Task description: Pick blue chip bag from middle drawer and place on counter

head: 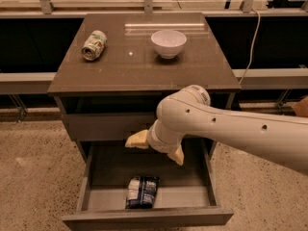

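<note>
The blue chip bag (142, 192) lies flat on the pale floor of the open middle drawer (185, 197), near its front and slightly left of centre. My gripper (157, 149) hangs over the back half of the drawer, above and behind the bag and apart from it. Its two pale yellow fingers (137, 139) are spread open with nothing between them. The white arm reaches in from the right. The counter (134, 69) is the glossy grey-brown top of the cabinet, above the arm.
A white bowl (168, 42) stands on the counter at the back right of centre. A green-and-white can (94, 44) lies on its side at the back left. A closed drawer front (106, 124) sits above the open one. A speckled floor surrounds the cabinet.
</note>
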Action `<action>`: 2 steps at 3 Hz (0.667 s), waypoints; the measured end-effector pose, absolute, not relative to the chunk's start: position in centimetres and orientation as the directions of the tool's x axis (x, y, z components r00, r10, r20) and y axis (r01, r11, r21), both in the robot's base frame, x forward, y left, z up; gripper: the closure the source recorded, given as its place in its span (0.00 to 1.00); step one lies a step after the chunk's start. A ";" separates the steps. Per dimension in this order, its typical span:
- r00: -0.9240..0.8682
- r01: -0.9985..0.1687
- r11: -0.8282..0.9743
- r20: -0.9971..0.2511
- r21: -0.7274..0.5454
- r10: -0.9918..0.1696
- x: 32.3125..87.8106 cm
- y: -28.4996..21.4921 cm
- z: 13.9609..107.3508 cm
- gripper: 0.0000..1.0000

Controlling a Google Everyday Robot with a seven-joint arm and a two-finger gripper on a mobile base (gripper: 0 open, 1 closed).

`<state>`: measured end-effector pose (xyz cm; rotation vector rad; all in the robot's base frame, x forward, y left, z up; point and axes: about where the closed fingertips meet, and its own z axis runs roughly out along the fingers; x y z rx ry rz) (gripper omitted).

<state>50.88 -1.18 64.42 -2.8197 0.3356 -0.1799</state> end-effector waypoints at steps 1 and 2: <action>0.988 -0.142 -0.962 0.025 -0.234 -0.152 52.0 0.7 60.4 0.00; 0.995 -0.090 -0.985 -0.043 -0.149 -0.085 52.0 2.1 54.0 0.00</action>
